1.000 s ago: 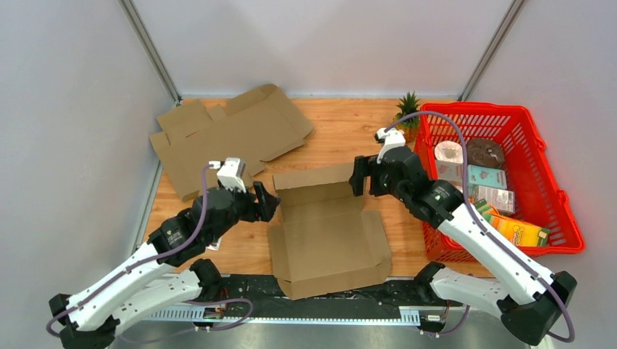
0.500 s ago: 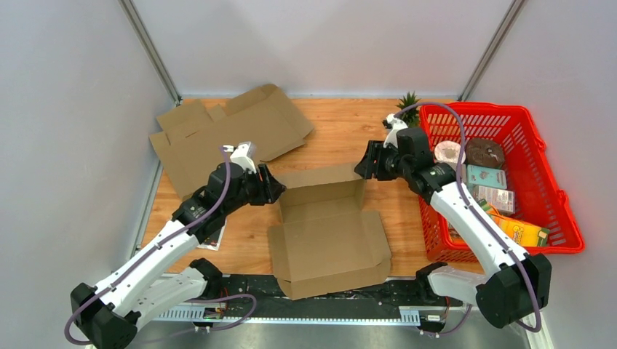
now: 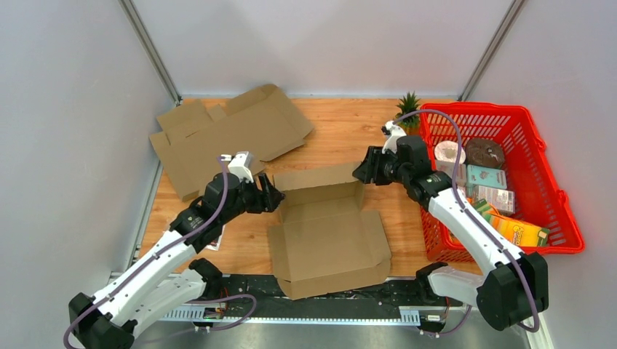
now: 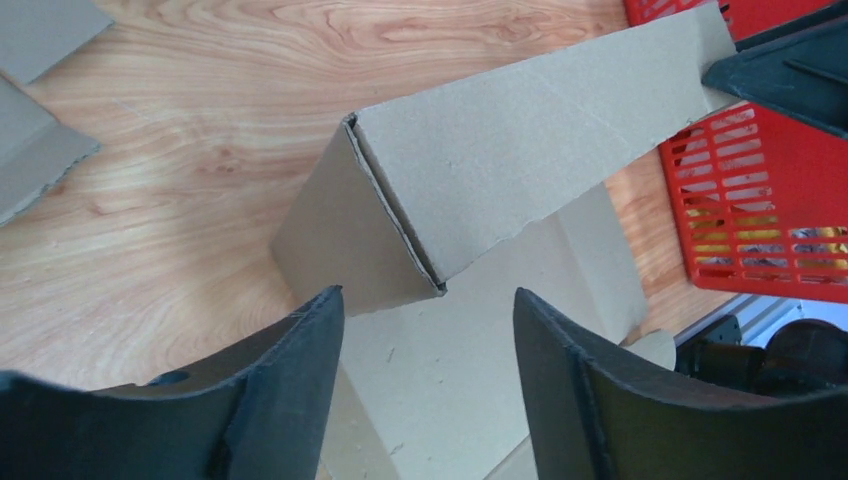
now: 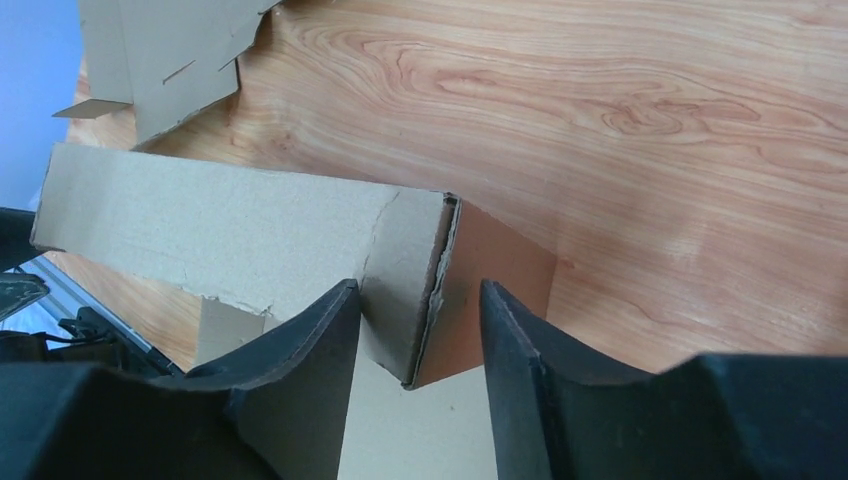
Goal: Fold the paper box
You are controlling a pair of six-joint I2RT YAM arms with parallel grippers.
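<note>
Box (image 3: 327,236), plain brown corrugated card, sits mid-table toward near edge, half-formed: flat base, far wall upright. I see left gripper (image 4: 425,300) wide, straddling far-left corner, not pinching. Right gripper (image 5: 415,295) narrower, astride far-right corner, gap on one side. Wood-grain table (image 3: 342,131); red plastic lattice basket (image 3: 480,107) at right.

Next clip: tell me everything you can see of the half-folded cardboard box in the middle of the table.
The cardboard box is plain brown, unprinted board, only partly folded. Its base lies flat on the wooden table, with low side flaps slightly raised. The back wall stands upright, with short flaps turned in at both ends. The left hand straddles one back corner with gaps on either side. The right hand straddles the other, one finger against the board; whether it grips is unclear.
</note>
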